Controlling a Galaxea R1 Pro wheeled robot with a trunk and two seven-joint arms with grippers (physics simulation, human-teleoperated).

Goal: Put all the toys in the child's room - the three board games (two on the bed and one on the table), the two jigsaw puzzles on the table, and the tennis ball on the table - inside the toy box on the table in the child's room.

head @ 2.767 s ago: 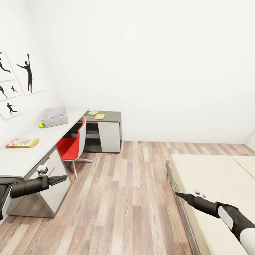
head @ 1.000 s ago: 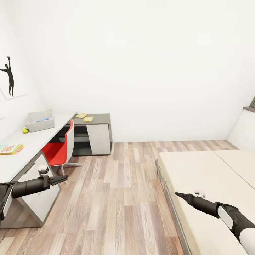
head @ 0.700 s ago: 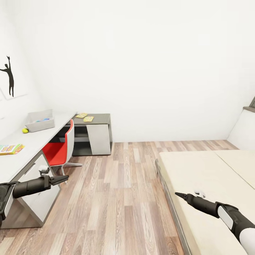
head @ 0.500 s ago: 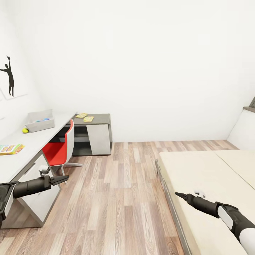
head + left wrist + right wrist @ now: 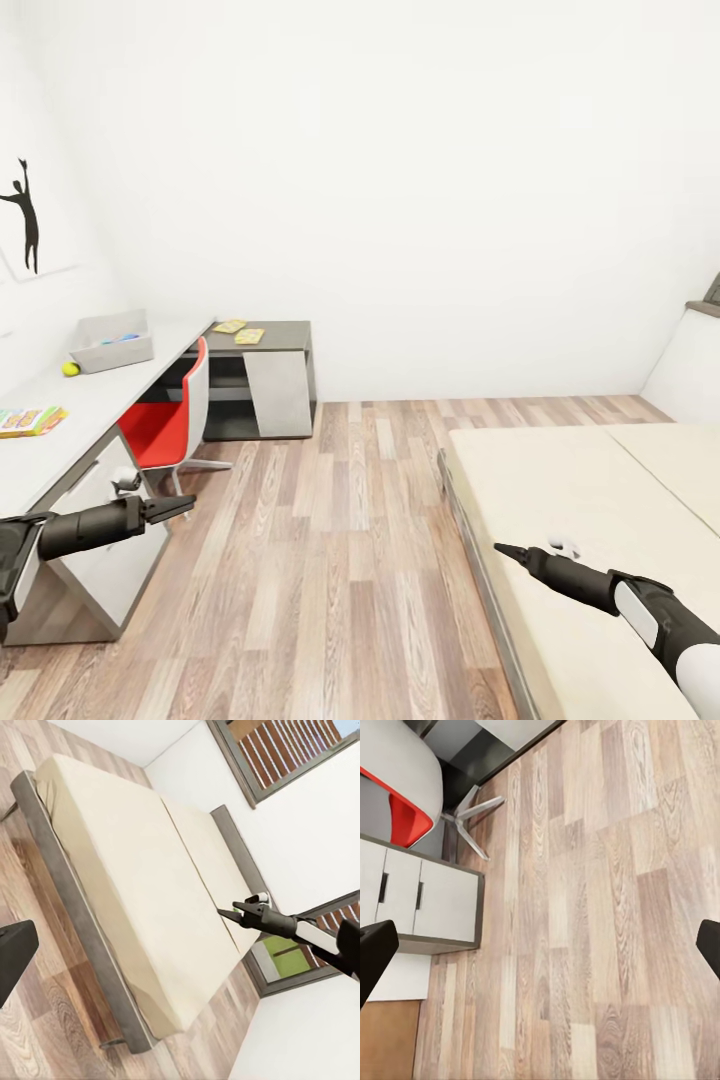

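On the long grey surface (image 5: 60, 410) sit one toy box (image 5: 115, 342), one tennis ball (image 5: 71, 368) just beside it, and one board game (image 5: 30, 421) nearer the robot. Two jigsaw puzzles (image 5: 240, 331) lie side by side on the lower dark section, past the one red chair (image 5: 170, 420). The bed (image 5: 590, 500) is bare where it can be seen. Both arms hang over the wood floor (image 5: 340, 560) — the left tool (image 5: 178, 508) looks pinched together, the right tool (image 5: 503, 549) closed to a point, neither holding anything.
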